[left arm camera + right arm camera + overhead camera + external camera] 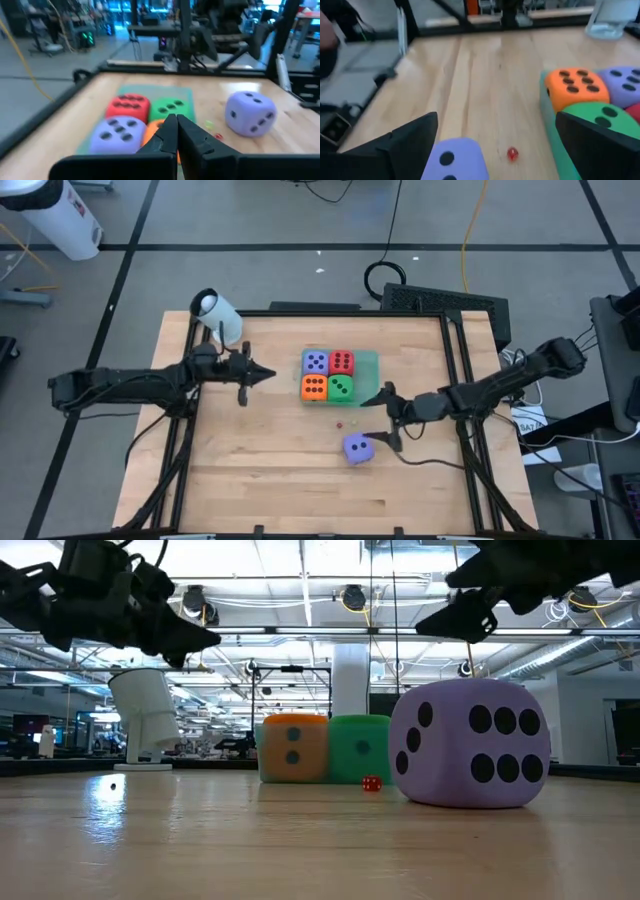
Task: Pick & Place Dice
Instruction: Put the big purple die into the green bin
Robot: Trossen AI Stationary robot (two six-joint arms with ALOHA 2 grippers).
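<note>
Desk (260,470): light wood-plank top, dark frame rails on the sides.

On it: flat translucent green square (371,362) toward the far middle, with four dice packed 2x2 on top. Far row is a purple die (315,362) and a red die (341,362); near row is an orange die (313,387) and a green die (340,387), all touching their neighbours. Second purple die (359,448) sits alone on bare wood, nearer the front and right, well apart from the block. Tiny red die (371,784) lies on the wood between the block and the lone purple one. White cylindrical object (218,315) at the far-left corner.
</note>
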